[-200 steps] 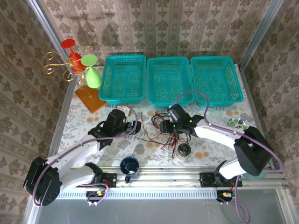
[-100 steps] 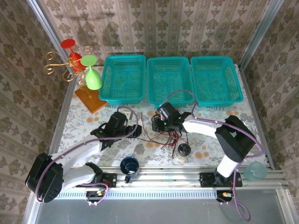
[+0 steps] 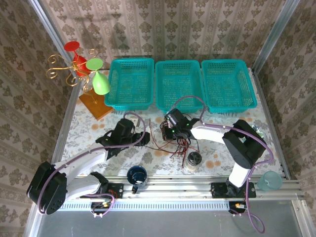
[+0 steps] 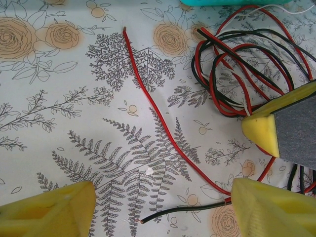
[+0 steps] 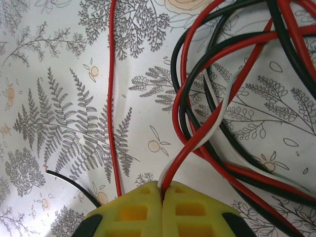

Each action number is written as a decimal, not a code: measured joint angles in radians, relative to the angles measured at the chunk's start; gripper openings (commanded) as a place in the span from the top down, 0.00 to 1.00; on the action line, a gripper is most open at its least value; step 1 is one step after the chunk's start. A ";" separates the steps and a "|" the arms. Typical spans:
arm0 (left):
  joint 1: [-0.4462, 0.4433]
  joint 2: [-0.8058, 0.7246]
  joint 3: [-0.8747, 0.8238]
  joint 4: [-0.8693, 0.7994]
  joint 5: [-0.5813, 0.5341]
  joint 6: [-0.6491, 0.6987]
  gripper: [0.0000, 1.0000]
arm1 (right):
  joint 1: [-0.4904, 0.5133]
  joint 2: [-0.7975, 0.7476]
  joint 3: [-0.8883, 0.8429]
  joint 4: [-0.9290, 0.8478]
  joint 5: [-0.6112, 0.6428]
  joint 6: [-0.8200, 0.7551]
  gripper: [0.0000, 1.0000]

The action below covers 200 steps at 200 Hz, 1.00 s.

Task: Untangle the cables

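Progress is judged slight: cables (image 3: 177, 140) are knotted together on the table (image 3: 153, 158), red and white strands are pinched by the closed right gripper (image 5: 163, 190), and the left gripper (image 4: 163, 205) is held spread above a loose red wire (image 4: 148, 111).

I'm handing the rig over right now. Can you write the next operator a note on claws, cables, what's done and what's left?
Left claw: open, holding nothing, over a loose red strand.
Right claw: shut on cables at the knot's edge, red and white.
Done: only that red strand and a black one trail out of the knot.
Left: red, black and white loops are tangled; pull them apart.
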 measured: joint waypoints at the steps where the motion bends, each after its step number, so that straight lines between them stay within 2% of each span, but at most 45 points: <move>1: 0.000 0.000 0.000 0.000 0.000 0.000 0.27 | 0.000 0.000 0.000 0.000 0.000 0.000 1.00; 41: -0.010 0.000 0.010 -0.027 0.010 0.000 0.28 | 0.000 -0.067 0.006 -0.048 0.012 -0.031 1.00; 129: -0.011 -0.006 0.077 -0.041 0.042 -0.015 0.30 | -0.010 -0.408 -0.003 -0.006 0.015 -0.049 1.00; 200: -0.030 -0.096 0.085 -0.020 0.080 0.043 0.30 | -0.068 -0.528 0.019 0.023 -0.015 0.008 1.00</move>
